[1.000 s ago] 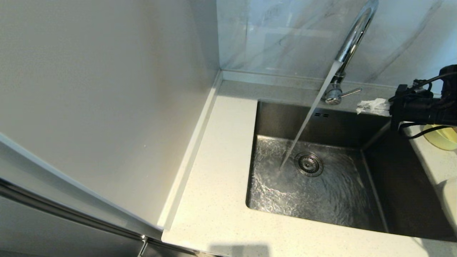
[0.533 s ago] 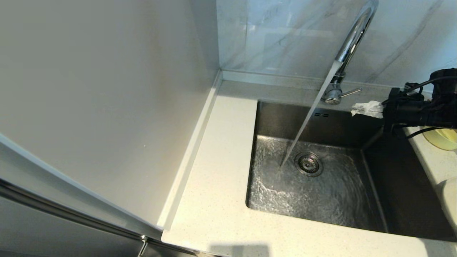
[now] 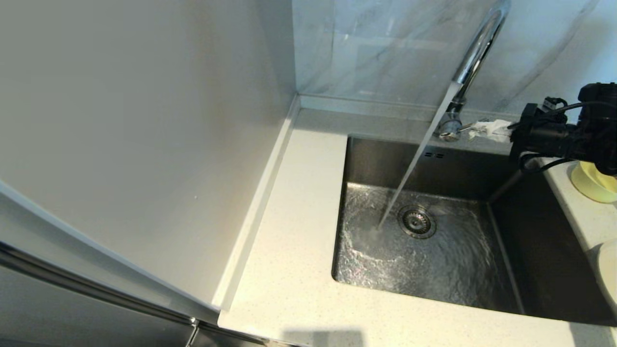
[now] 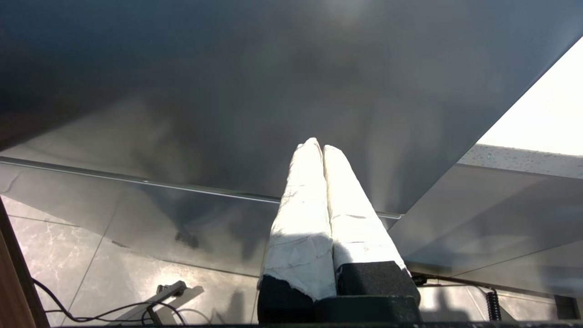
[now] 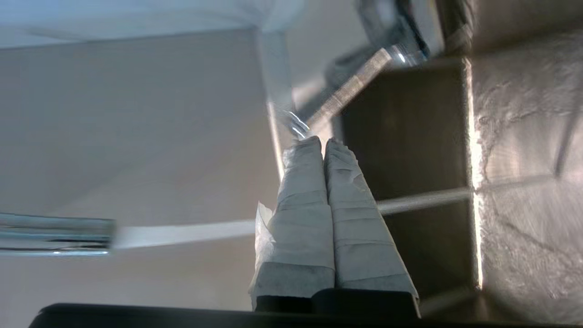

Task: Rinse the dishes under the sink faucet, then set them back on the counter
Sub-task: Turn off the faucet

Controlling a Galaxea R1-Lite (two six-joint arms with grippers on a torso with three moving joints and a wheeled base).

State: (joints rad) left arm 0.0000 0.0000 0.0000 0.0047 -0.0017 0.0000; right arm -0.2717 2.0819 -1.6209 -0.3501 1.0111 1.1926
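Water runs from the chrome faucet (image 3: 475, 53) into the steel sink (image 3: 385, 159), landing beside the drain strainer (image 3: 417, 221). My right gripper (image 3: 473, 129) reaches in from the right, shut and empty. Its white-wrapped tips touch the end of the faucet's side lever (image 3: 458, 129); in the right wrist view the lever (image 5: 298, 125) lies just past the gripper (image 5: 322, 142). The pale-yellow bowl (image 3: 595, 185) sits on the counter right of the sink, partly behind the arm. The off-white plate (image 3: 608, 274) shows at the right edge. The chopsticks are out of view. My left gripper (image 4: 317, 145) is parked low, shut.
The speckled counter (image 3: 299, 231) runs left of and in front of the sink. A plain wall panel (image 3: 144, 144) stands on the left and a grey-veined marble panel (image 3: 376, 48) behind the faucet. The left wrist view faces a dark cabinet front above a tiled floor.
My right gripper has moved left and toward the back wall, from beside the sink's right rim to the faucet lever's tip. More of the bowl now shows. The water keeps running.
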